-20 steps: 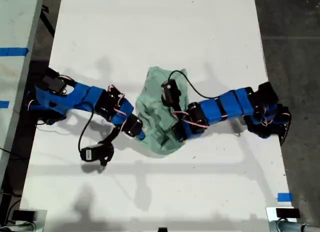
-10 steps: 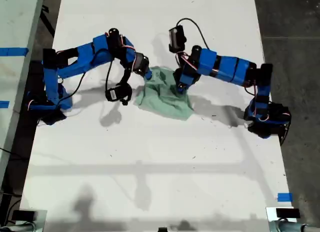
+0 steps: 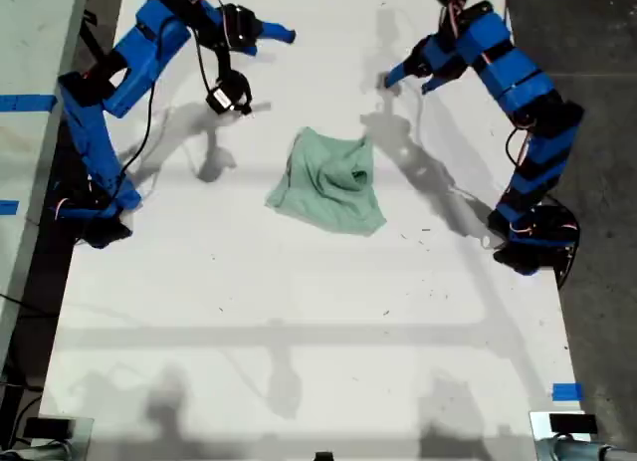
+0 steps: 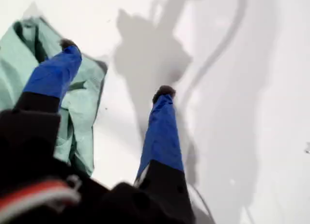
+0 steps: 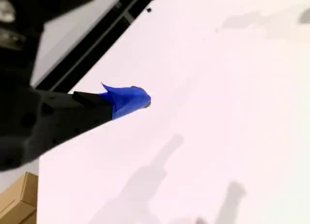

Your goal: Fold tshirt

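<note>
1. My first gripper (image 4: 116,67): jaws spread wide, nothing held. Bare tabletop (image 3: 299,332) is seen between them, with the tshirt (image 4: 85,96) beyond one fingertip and not touched.
2. My second gripper (image 5: 139,99): only one blue jaw is shown, over bare tabletop near its edge. How far it is open cannot be told, and nothing is seen held.
3. Exterior view: two blue arms are raised, at roughly 10 and 2 o'clock, both well apart from the cloth. Which one is first cannot be settled from the wrist views.
4. The tshirt (image 3: 328,182) lies as a rumpled, partly folded heap just toward 12 o'clock from the tabletop's centre. It is creased and lumpy toward its 1 o'clock part and flatter toward 7 o'clock.
5. Handling, as judged: light, soft and limp. No shape will be kept when it is lifted, and layers will drag and bunch if pushed.
6. Grasp, as judged: an outer edge or corner should be pinched, at 5 and 7 o'clock of the heap, one per gripper. The central lump should be avoided, since several layers would be caught there.
7. The fold is judged unfinished; flattening is needed.
</note>
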